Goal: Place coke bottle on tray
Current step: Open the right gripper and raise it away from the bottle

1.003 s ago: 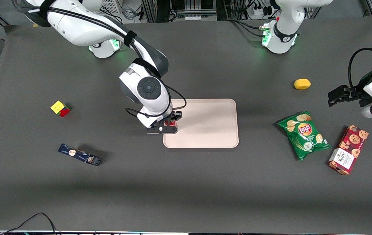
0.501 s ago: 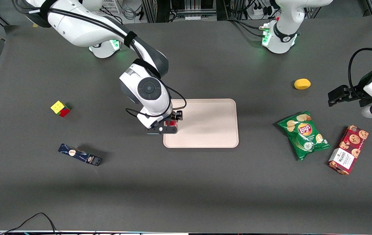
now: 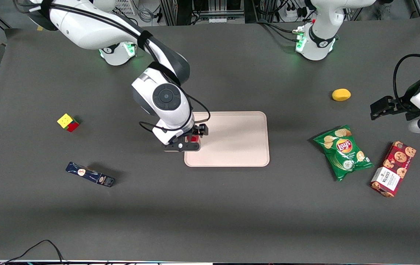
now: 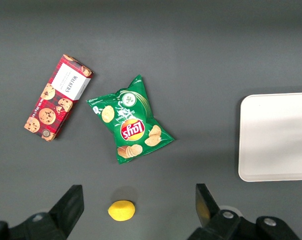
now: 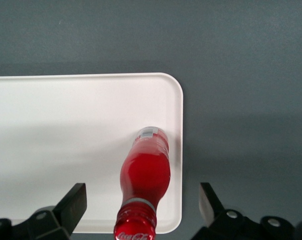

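1. The small red coke bottle with a red cap and clear base stands upright on the large, flat, pale pink-beige rectangular tray. Its base sits inside the low raised rim, about midway along the tray's short edge toward the working arm's end of the tabletop.
2. The right arm's gripper is directly above the bottle. Its two black fingers are spread wide, one on each side of the bottle, with clear gaps between them and the bottle. Neither finger touches the bottle.
3. In the front view only a small red patch of the bottle shows beneath the gripper; the arm's white wrist covers the rest.
4. The tray lies near the middle of the dark grey tabletop.
5. Toward the working arm's end of the tabletop lie a multicoloured puzzle cube and a dark blue oblong box. The box is nearer the front camera than the cube.
6. Toward the parked arm's end lie a green crisp bag, a red cookie box and a yellow lemon-shaped item.
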Tool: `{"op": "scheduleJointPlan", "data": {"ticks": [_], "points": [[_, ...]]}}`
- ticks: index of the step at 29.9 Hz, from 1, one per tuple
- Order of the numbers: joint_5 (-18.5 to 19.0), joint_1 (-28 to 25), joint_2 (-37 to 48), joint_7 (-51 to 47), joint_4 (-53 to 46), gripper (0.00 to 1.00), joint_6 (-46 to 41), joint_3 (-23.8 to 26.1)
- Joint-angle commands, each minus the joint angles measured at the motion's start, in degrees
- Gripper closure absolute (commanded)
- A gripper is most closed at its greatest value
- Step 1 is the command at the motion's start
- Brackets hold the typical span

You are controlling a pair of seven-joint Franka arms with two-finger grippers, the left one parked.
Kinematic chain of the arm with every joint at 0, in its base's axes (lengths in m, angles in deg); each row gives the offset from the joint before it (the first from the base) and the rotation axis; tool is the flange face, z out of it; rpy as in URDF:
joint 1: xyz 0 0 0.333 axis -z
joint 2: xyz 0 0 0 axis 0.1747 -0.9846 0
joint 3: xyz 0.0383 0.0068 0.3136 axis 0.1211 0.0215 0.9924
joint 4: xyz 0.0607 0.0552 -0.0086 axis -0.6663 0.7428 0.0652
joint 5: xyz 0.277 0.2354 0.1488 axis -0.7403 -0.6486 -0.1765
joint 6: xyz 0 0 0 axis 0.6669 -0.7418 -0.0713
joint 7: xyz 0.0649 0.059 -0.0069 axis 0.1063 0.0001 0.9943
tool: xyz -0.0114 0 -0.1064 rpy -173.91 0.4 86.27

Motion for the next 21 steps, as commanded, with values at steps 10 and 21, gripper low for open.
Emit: {"op": "scheduleJointPlan", "data": {"ticks": [10,21], "points": [[-6.6,6.1,15.4,23.4,-5.8,0.0,-16.3,-1.6],[-17.5,5.8,32.1,34.4,4.5,0.0,-15.5,-20.0]]}}
